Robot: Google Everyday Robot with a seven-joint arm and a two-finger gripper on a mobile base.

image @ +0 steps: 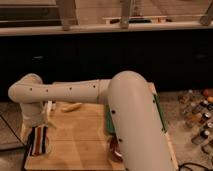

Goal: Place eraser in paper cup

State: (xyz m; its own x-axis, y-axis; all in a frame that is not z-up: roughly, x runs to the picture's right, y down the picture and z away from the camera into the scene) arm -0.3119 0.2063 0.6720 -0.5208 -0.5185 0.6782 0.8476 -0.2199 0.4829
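Note:
The eraser (39, 140), a striped dark, red-brown and white block, stands upright at the left front of the wooden table (80, 137). A whitish rim around its lower end (45, 150) looks like the paper cup, mostly hidden behind the eraser. My gripper (38, 125) hangs straight down from the white wrist (30, 97), right above the eraser's top end. I cannot tell whether it touches the eraser. The thick white arm (130, 115) crosses the view from the right.
A pale yellow oblong object (70, 106) lies at the table's back. A green flat item (108, 120) and a dark maroon bowl (115, 147) sit beside the arm. Several bottles (200, 120) stand on the floor at right. A dark counter wall rises behind.

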